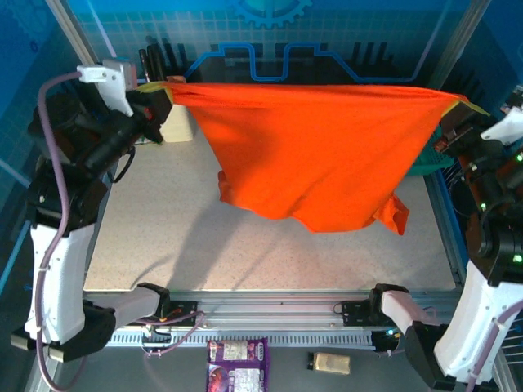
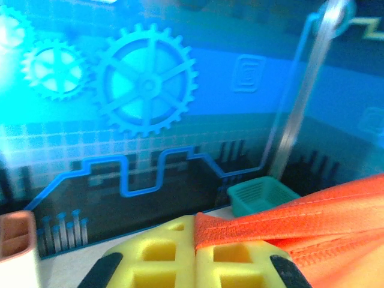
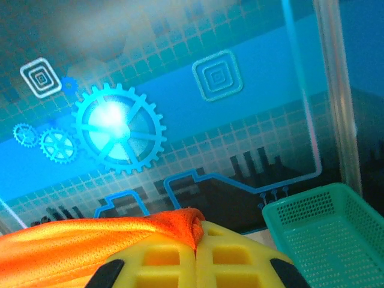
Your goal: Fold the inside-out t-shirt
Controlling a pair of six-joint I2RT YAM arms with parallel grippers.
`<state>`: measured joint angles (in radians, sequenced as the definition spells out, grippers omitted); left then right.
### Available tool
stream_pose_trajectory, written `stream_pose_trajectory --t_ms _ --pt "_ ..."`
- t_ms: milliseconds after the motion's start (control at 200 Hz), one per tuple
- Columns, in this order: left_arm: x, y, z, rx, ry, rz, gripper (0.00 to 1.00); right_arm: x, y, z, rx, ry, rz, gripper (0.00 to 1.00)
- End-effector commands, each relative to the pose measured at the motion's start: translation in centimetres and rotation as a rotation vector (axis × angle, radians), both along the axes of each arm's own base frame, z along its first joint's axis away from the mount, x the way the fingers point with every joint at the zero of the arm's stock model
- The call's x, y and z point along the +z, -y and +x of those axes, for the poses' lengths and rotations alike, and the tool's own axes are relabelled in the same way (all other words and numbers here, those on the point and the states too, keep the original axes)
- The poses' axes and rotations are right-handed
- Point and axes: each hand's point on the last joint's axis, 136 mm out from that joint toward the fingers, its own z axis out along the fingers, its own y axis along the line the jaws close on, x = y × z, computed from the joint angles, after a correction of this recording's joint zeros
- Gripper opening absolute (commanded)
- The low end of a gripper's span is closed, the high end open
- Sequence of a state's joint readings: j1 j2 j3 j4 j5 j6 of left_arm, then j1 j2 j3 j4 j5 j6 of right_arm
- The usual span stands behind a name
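Stretching the t-shirt (image 1: 319, 147) over the bench (image 1: 155, 237): left jaws and right jaws are clamping its edge; no folds yet.

My white-shelled, black-jointed left arm (image 1: 61, 278) carries a lilac cable (image 1: 37, 286) at nine o'clock; left pincer (image 2: 195, 255) and right pincer (image 3: 195, 261) are yellow, waffle-gridded.

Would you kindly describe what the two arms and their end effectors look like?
Both arms are built of white shells and black joints. The left arm carries a lilac cable along it; the right arm shows small green lights. The left end effector and right end effector have yellow fingers moulded with square recesses, flanked by black parts.
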<state>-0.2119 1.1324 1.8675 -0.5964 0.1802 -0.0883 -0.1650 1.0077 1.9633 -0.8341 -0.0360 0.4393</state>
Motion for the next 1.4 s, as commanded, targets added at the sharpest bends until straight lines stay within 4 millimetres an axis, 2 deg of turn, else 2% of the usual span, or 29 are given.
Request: stream_pose_trajectory --t_ms 0,105,185,250,325,435,500,595,695,795,841,866,881,936,1031,1046,1151,1181,1186,1221,1246,1251,1306,1391 --pt "0.9 2.5 -1.7 -0.190 0.058 -0.036 0.00 1.5 2.8 -0.3 -0.157 0.053 -0.024 0.00" --pt "-0.2 4.8 -2.7 -0.358 0.049 -0.048 0.00 2.7 3.0 1.4 -0.155 0.069 -0.025 0.00" --pt "-0.6 5.5 -3.0 -0.414 0.050 -0.055 0.00 3.3 2.9 4.0 -0.120 0.056 -0.019 0.00" --pt "-1.7 5.2 -1.7 -0.374 0.010 -0.062 0.00 3.0 2.7 6.8 -0.073 0.028 0.003 0.00" --pt "-4.3 4.2 1.5 -0.262 -0.095 -0.067 0.00 1.4 2.1 10.9 -0.008 -0.031 0.038 0.00" --pt "-11.0 2.6 6.3 -0.090 -0.306 -0.053 0.00 -2.4 -0.2 17.0 0.098 -0.142 0.048 0.00" --pt "-16.1 1.3 8.7 0.010 -0.434 -0.027 0.00 -6.3 -2.5 21.3 0.171 -0.242 0.047 0.00" --pt "-23.9 -1.0 11.3 0.109 -0.632 -0.058 0.00 -12.1 -5.5 26.8 0.264 -0.376 0.062 0.00" --pt "-31.5 -3.9 12.5 0.188 -0.821 -0.149 0.00 -18.4 -8.8 32.1 0.350 -0.511 0.095 0.00" --pt "-37.2 -6.5 12.6 0.250 -0.957 -0.242 0.00 -22.3 -12.7 36.1 0.441 -0.562 0.128 0.00" --pt "-39.1 -7.7 12.2 0.277 -1.004 -0.283 0.00 -23.7 -14.9 37.1 0.500 -0.582 0.154 0.13" --pt "-40.0 -8.3 12.0 0.289 -1.025 -0.306 0.00 -23.4 -15.8 37.1 0.528 -0.576 0.169 0.19" --pt "-40.3 -8.7 11.8 0.298 -1.033 -0.321 0.00 -24.6 -16.4 37.5 0.542 -0.600 0.180 0.21" --pt "-41.4 -9.8 10.9 0.323 -1.058 -0.369 0.00 -25.2 -18.1 37.3 0.582 -0.621 0.194 0.34" --pt "-42.0 -11.2 9.2 0.362 -1.070 -0.425 0.00 -26.3 -19.8 35.6 0.607 -0.676 0.156 0.40" --pt "-42.0 -11.4 9.0 0.367 -1.070 -0.430 0.00 -25.7 -20.0 34.9 0.614 -0.671 0.148 0.40" --pt "-42.3 -11.7 7.1 0.385 -1.081 -0.444 0.00 -27.1 -20.5 31.3 0.631 -0.739 0.126 0.41" --pt "-42.4 -11.6 6.6 0.387 -1.088 -0.446 0.00 -28.4 -20.6 30.0 0.631 -0.777 0.127 0.41" --pt "-42.4 -11.6 6.5 0.387 -1.088 -0.446 0.00 -28.1 -20.6 29.8 0.634 -0.770 0.125 0.41" --pt "-42.4 -11.4 5.9 0.387 -1.093 -0.452 0.02 -29.0 -20.5 28.2 0.635 -0.800 0.122 0.41" --pt "-42.4 -11.2 5.5 0.385 -1.095 -0.458 0.04 -30.2 -20.4 27.0 0.630 -0.834 0.120 0.41" --pt "-42.3 -11.2 5.4 0.384 -1.094 -0.458 0.04 -30.9 -20.3 26.7 0.626 -0.854 0.122 0.41" --pt "-42.1 -10.8 4.4 0.383 -1.092 -0.469 0.09 -32.9 -20.0 24.0 0.618 -0.919 0.119 0.41" --pt "-41.3 -10.7 3.2 0.397 -1.072 -0.473 0.21 -35.8 -20.5 19.6 0.631 -1.004 0.128 0.42"
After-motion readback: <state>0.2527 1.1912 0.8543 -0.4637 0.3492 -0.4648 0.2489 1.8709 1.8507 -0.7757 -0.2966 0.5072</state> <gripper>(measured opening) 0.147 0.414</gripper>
